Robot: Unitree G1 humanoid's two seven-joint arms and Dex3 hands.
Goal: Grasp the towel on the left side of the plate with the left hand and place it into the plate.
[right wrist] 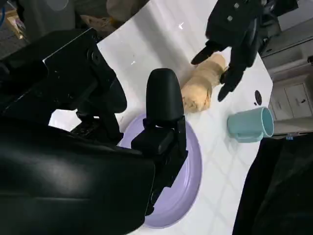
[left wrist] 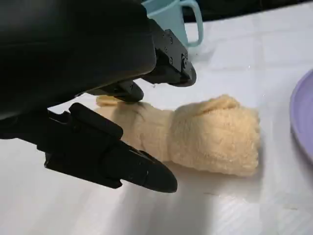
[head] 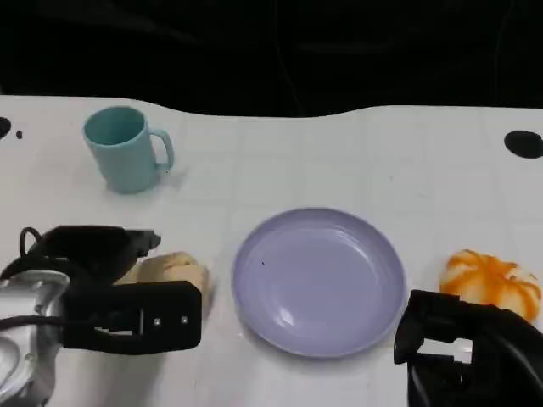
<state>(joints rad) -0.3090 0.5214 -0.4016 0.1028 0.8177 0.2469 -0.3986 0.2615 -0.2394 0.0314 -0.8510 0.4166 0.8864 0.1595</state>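
The left hand (left wrist: 93, 98) hovers over the towel (left wrist: 205, 134), fingers apart straddling its near end, roll pointing toward the plate (head: 318, 280).

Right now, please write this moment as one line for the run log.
left hand: open, over towel, not gripping | towel: on table, left of plate | plate: empty | right hand: idle

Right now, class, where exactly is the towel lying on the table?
In the head view the towel lies on the white table just left of the purple plate, under the left hand, with the teal mug farther back.
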